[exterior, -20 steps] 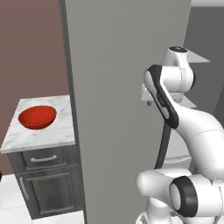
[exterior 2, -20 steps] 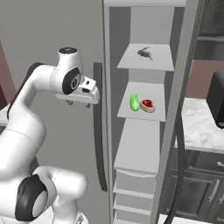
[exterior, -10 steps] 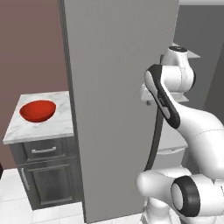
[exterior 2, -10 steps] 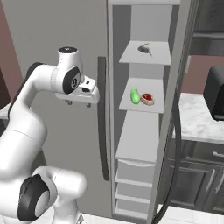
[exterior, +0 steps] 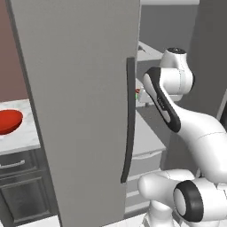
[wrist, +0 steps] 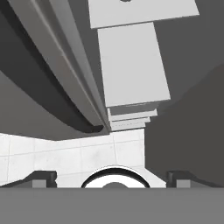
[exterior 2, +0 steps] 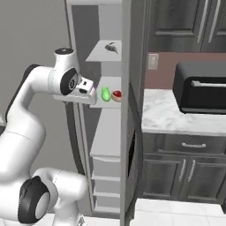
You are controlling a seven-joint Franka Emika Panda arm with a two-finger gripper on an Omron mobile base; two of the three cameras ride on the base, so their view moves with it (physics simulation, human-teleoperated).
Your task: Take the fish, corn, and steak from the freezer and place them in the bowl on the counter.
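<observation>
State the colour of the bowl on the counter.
Glossy red bowl, on the white marble counter; clearest in the left base view.

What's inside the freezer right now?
In the freezer, a dark fish lies on the top shelf; green corn and a red steak share the next. The drawers' contents are hidden.

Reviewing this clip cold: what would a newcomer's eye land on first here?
Probably the closed fridge door beside the open freezer, taking up most of the left base view, with its long dark handle. Next, in the right base view, the white arm's open gripper reaching toward the middle shelf, where a green item and a red one sit. The red bowl waits on the counter at far left.
</observation>
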